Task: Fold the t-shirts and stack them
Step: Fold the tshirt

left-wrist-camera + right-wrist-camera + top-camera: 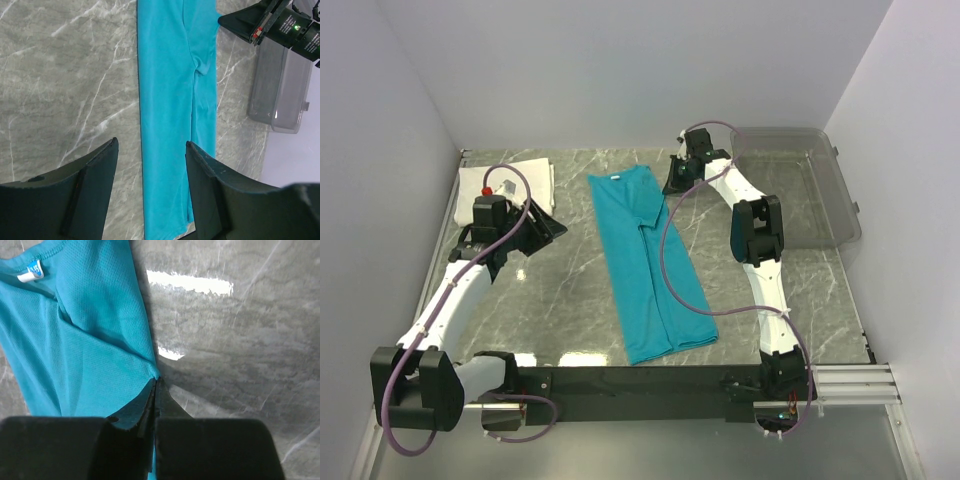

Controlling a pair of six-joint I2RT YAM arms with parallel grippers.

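Note:
A teal t-shirt (645, 260) lies on the marble table as a long narrow strip, collar at the far end with its white neck label (31, 273) showing. My right gripper (156, 380) is shut on the shirt's right edge near the collar end (672, 180), with teal cloth pinched between its jaws. A white folded t-shirt (525, 180) rests at the far left. Just in front of it my left gripper (548, 228) hangs open and holds nothing. In the left wrist view it (152, 142) hangs above the table, and the teal strip (175, 100) shows between its fingers.
A clear plastic bin (800, 200) stands at the far right, close behind the right arm. White walls enclose the table on the left, back and right. A black rail (640, 380) carrying the arm bases runs along the near edge.

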